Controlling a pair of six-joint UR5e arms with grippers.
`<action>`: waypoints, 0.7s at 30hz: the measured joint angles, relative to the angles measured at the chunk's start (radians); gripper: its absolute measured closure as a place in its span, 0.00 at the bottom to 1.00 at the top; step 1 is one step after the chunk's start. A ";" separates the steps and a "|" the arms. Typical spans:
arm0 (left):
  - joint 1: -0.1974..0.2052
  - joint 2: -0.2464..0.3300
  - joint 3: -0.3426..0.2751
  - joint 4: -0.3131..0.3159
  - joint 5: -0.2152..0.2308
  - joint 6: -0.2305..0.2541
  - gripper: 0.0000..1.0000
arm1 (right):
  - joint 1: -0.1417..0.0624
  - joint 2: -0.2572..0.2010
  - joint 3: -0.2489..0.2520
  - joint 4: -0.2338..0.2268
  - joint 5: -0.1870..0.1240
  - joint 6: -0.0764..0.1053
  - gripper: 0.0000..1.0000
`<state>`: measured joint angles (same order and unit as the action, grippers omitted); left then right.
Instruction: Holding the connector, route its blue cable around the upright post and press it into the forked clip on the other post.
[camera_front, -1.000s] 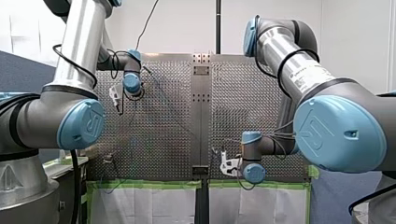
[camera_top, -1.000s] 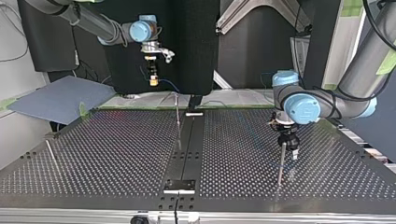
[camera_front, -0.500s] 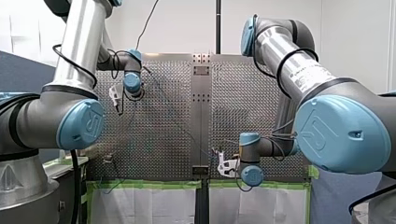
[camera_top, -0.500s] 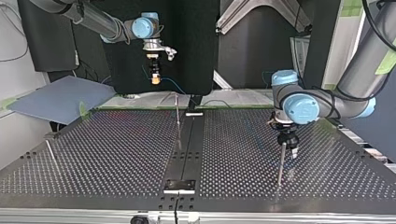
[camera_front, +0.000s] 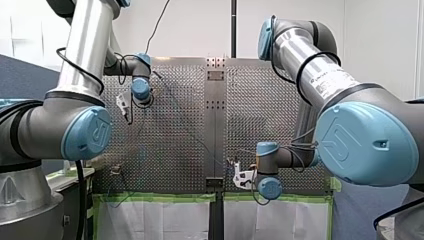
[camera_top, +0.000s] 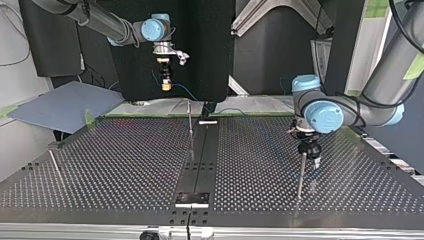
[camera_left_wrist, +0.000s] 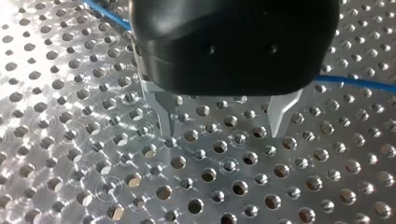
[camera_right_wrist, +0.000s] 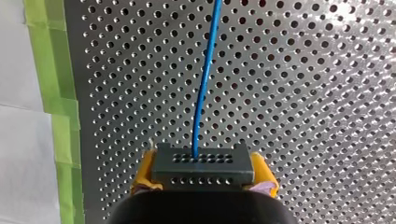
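In the right wrist view my right gripper (camera_right_wrist: 203, 169), with yellow pads, is shut on a dark grey connector (camera_right_wrist: 224, 175). A blue cable (camera_right_wrist: 205, 79) runs from the connector ahead over the perforated plate. In the top view this gripper (camera_top: 165, 82) hangs high at the far side, left of the thin middle post (camera_top: 190, 120). My left gripper (camera_top: 311, 154) hovers just behind another upright post (camera_top: 301, 175) at that view's right. Its metal fingers (camera_left_wrist: 166, 114) are open with nothing between them, and the blue cable (camera_left_wrist: 355, 83) passes behind its body. I cannot tell which post carries the forked clip.
A third thin post (camera_top: 55, 167) leans at the top view's left, near the perforated table's edge (camera_top: 210, 220). A dark centre strip (camera_top: 200, 165) divides the table. Green tape (camera_right_wrist: 56, 93) and white sheeting border the plate beside my right gripper.
My right gripper with the connector has shifted slightly toward the front view's left. My left gripper has barely moved and stays open.
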<state>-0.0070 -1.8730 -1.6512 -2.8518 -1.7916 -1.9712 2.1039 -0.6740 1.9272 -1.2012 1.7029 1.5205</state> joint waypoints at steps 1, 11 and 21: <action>0.001 0.001 -0.003 0.000 0.006 -0.009 0.00 | 0.000 0.000 0.000 -0.001 0.000 0.000 1.00; 0.028 0.060 -0.060 0.058 0.081 -0.090 0.00 | 0.000 0.000 -0.001 -0.007 -0.001 0.000 1.00; 0.050 0.086 -0.108 0.142 0.165 -0.174 0.00 | 0.000 0.000 0.001 -0.009 -0.002 0.000 1.00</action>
<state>0.0426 -1.7872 -1.7589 -2.7099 -1.6266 -2.1454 2.1039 -0.6736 1.9286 -1.2101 1.7014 1.5205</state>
